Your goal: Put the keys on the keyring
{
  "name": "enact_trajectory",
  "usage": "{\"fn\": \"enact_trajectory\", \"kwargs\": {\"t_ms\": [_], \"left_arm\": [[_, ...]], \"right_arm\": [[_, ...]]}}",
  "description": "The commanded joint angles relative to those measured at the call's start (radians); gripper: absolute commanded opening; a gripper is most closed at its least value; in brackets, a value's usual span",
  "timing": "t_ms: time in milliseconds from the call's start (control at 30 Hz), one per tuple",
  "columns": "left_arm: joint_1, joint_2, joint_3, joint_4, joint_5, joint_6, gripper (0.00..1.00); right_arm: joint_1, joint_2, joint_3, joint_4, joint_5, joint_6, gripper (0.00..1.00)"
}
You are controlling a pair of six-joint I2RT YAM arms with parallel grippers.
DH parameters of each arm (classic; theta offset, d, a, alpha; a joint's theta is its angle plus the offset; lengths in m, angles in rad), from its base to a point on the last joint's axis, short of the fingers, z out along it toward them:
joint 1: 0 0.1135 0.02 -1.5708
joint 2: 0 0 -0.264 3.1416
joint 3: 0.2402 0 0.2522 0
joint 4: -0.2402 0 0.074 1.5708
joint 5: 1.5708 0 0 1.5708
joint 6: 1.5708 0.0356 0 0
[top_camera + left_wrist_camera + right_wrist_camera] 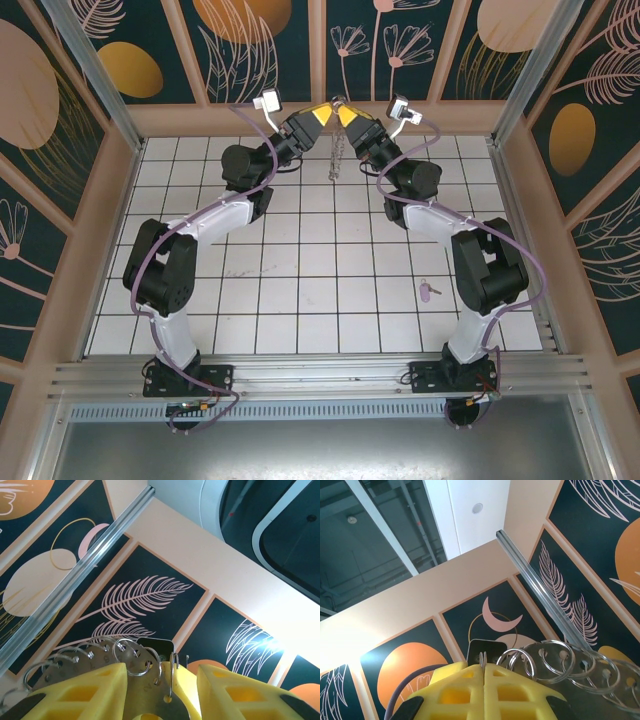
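At the far edge of the table (300, 300), both arms are raised with their grippers almost tip to tip, just in front of the back wall. The left arm (215, 220) and right arm (450, 235) lean inward and mirror each other. From its wrist view, the right gripper (482, 672) is clenched, with its yellow fingers (455, 690) pressed together on one thin ring of the keyring (555, 662). The left gripper (162, 670) has its jaws standing apart, and the ringed metal strip lies in the gap between them. It may rest against one finger, but no firm grasp is evident. From above, the free end of the keyring (338, 150) hangs down between the two grippers, clear of the tiles. The key (428, 290) lies flat on the table, well apart from the keyring and near the right arm's elbow. No key is loaded. Hazards noted:

- **Drop:** the load appears to rest on a single fingertip pinch, so the keyring falls if the right gripper releases before the left one closes.
- **Slip:** the thin wire could twist or slide out of the pads.
- **Contact:** the fingertips are so close that a small misjudged move would knock them together.
- **Swing:** the hanging end can sway and spoil alignment.
- **Pick-up:** the key is small and flat, and may skid on the tile when grasped.
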Motion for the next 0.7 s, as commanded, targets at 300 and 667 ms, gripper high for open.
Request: {"fn": "enact_trajectory", "kwargs": {"t_ms": [300, 667], "left_arm": [[-0.002, 0.009, 0.058, 0.024, 0.016, 0.008, 0.37], [-0.005, 0.028, 0.067, 0.016, 0.010, 0.011, 0.38]], "right_arm": [[0.010, -0.004, 0.031, 0.171, -0.010, 0.026, 0.00], [0.012, -0.001, 0.030, 0.170, -0.016, 0.027, 0.00]]}}
